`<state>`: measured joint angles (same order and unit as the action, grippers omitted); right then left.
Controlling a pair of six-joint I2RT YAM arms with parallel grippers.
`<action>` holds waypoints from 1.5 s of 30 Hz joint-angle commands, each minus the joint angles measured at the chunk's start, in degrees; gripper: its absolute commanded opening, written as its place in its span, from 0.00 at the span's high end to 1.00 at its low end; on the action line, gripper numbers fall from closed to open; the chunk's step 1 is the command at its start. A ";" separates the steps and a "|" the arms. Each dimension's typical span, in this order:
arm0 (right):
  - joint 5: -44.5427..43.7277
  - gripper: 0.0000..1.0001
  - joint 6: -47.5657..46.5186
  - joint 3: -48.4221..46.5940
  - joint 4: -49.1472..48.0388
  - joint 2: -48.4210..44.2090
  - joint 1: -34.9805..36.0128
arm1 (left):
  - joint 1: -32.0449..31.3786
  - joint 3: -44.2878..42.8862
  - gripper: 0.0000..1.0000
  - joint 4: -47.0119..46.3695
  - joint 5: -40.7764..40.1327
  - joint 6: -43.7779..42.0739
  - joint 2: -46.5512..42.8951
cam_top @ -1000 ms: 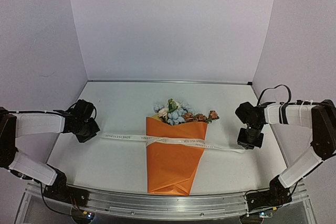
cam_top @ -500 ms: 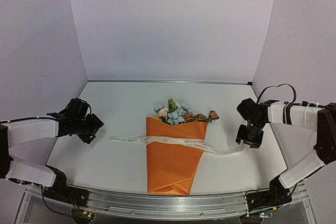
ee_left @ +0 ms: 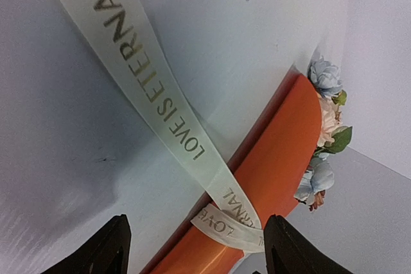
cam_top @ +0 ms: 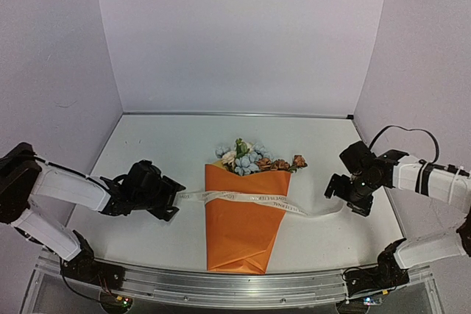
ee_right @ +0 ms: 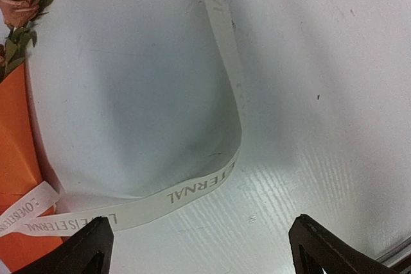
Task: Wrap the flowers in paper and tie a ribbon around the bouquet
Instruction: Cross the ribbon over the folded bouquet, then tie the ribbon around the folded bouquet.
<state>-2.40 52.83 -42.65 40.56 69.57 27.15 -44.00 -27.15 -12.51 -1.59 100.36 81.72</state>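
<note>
The bouquet (cam_top: 243, 222) lies in the middle of the table, a cone of orange paper (ee_left: 282, 152) with the flowers (cam_top: 250, 158) at its far, wide end. The white ribbon (cam_top: 254, 199) lies slack across the cone and crosses itself near the cone's left edge (ee_left: 234, 219). My left gripper (cam_top: 174, 203) is open just left of the cone, and the ribbon's left tail (ee_left: 154, 101) lies loose on the table ahead of it. My right gripper (cam_top: 344, 199) is open over the curled right tail (ee_right: 199, 187), holding nothing.
White tabletop (cam_top: 162, 145) boxed in by pale walls at the back and both sides. A metal rail (cam_top: 221, 284) runs along the near edge between the arm bases. A rust rose (ee_right: 19, 4) pokes out to the right of the cone.
Both grippers have opened and let go of the ribbon ends. The left arm has swung in toward the cone. The right gripper has shifted slightly. The ribbon has gone slack.
</note>
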 commanded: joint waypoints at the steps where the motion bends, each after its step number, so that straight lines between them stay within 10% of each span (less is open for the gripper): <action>1: 5.52 0.02 6.42 1.75 -4.54 -1.67 0.71 | -2.25 -2.61 0.27 -13.53 0.31 7.71 7.08; 25: 3.83 0.02 12.81 4.15 -5.50 -1.88 3.90 | -4.19 -4.74 0.50 -26.40 -2.08 18.45 21.46; 45: 1.86 0.09 24.85 7.42 -10.81 0.52 8.69 | -2.08 -2.16 1.00 -32.44 -3.17 11.11 20.08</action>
<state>2.04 72.32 -36.22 33.51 68.64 34.81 -46.84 -29.47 -44.52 -4.62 113.85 105.10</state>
